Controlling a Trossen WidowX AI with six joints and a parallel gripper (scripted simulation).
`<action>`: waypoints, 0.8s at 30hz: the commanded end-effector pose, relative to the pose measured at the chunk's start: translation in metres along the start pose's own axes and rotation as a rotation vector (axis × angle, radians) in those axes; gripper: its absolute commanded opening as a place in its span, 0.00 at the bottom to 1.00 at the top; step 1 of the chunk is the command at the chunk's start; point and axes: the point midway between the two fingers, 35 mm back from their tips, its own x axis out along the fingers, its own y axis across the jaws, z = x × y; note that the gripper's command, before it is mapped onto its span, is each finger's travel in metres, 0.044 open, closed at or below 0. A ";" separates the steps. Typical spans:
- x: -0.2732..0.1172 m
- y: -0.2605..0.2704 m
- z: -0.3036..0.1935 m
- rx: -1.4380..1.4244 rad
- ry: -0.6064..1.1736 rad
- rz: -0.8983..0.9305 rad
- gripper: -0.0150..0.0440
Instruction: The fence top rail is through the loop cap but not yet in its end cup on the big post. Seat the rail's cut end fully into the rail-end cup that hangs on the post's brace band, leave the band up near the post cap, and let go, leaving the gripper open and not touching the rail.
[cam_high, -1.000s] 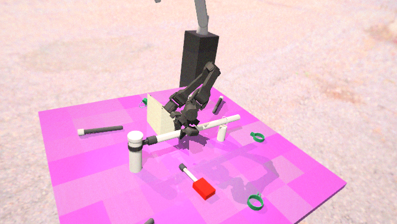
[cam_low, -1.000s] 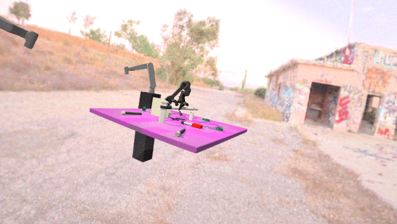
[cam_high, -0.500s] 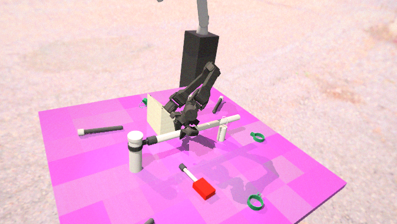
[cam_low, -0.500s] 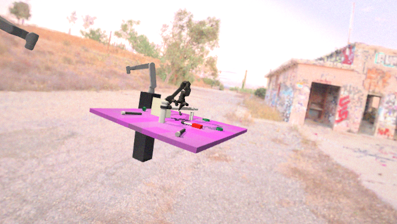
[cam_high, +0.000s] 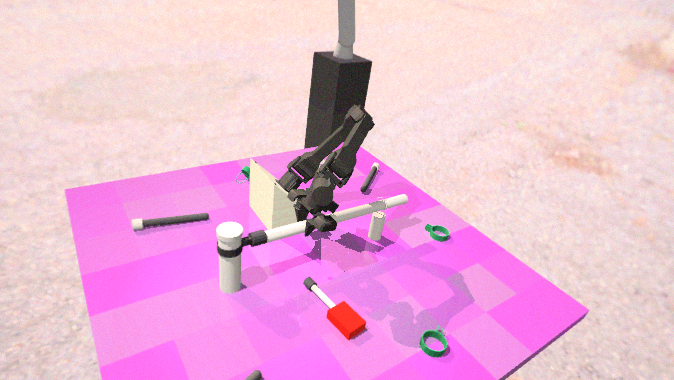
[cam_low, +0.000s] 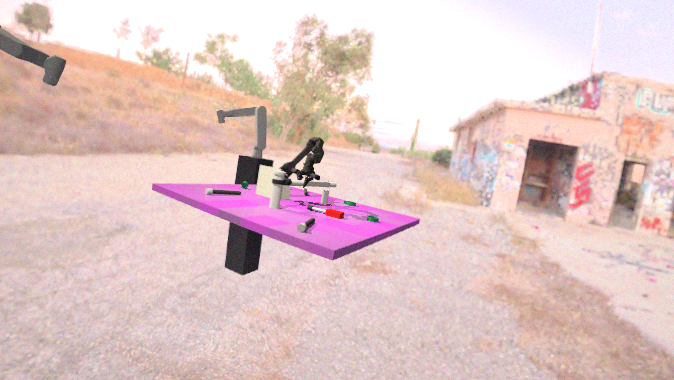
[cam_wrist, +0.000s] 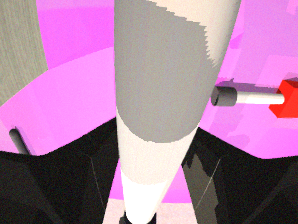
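The white rail (cam_high: 286, 231) (cam_low: 325, 185) (cam_wrist: 160, 90) runs above the table, sloping slightly in the top view. My gripper (cam_high: 320, 225) (cam_wrist: 149, 121) is shut on the rail around its middle. The rail's near-post end meets the mouth of the black end cup (cam_high: 257, 237); how deep it sits is hidden. The cup joins the black brace band (cam_high: 229, 250), which is around the big white post (cam_high: 230, 272) (cam_low: 275, 198) just under its cap. The rail's other end passes the thin loop above the short post (cam_high: 376, 229) (cam_low: 325, 197) and sticks out beyond.
A pale upright panel (cam_high: 265, 197) (cam_low: 265, 182) stands behind the rail, close to the arm. A red block (cam_high: 345, 319) (cam_low: 334, 214) with a black-tipped white shaft lies in front. Green rings (cam_high: 433, 343) (cam_high: 440, 233) lie right. A dark rod (cam_high: 175, 220) lies left.
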 end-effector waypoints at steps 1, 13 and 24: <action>-0.008 -0.003 -0.012 0.003 0.031 -0.011 0.25; -0.009 -0.006 -0.012 0.003 0.031 -0.011 0.25; -0.010 -0.009 -0.013 0.003 0.031 -0.011 0.25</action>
